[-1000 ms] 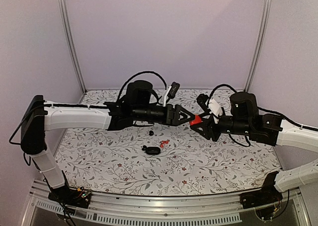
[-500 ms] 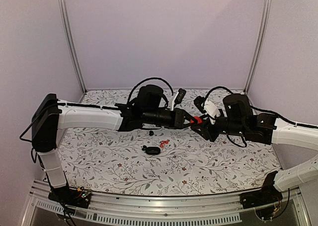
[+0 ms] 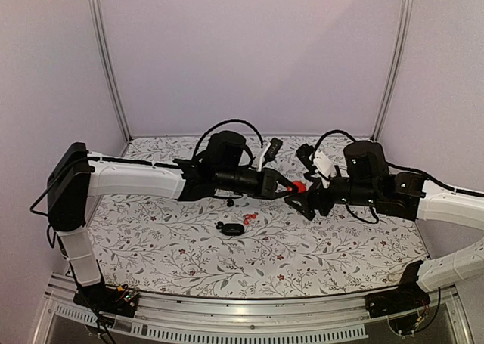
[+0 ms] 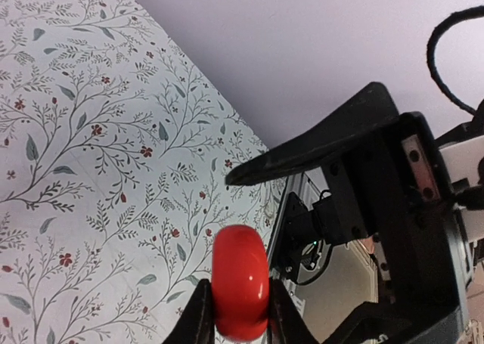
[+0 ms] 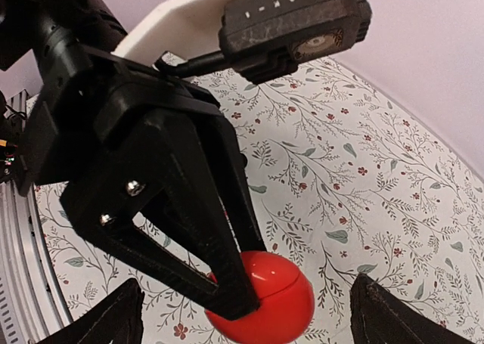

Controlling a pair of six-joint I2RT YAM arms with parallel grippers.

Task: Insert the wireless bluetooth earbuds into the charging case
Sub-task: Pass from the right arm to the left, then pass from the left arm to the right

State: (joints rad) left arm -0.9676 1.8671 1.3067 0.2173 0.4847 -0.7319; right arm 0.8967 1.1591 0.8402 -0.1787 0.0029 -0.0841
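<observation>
Left tool (image 4: 239, 321), raised above the tabletop (image 3: 325, 246): fingers nearly together, clamped on the rim of a red round disc (image 4: 240, 283) held edge-on between them. Right tool (image 5: 246, 287), facing the left tool tip to tip: fingers (image 5: 113, 317) spread wide apart on either side of the disc, not touching it. Charging case (image 3: 234, 228): on the floral tabletop below and nearer the bases, apart from both tools. One earbud (image 3: 219, 224) lies just beside the case; another (image 3: 229, 202) lies under the left arm. A small red item (image 3: 250, 218) sits near the case.
</observation>
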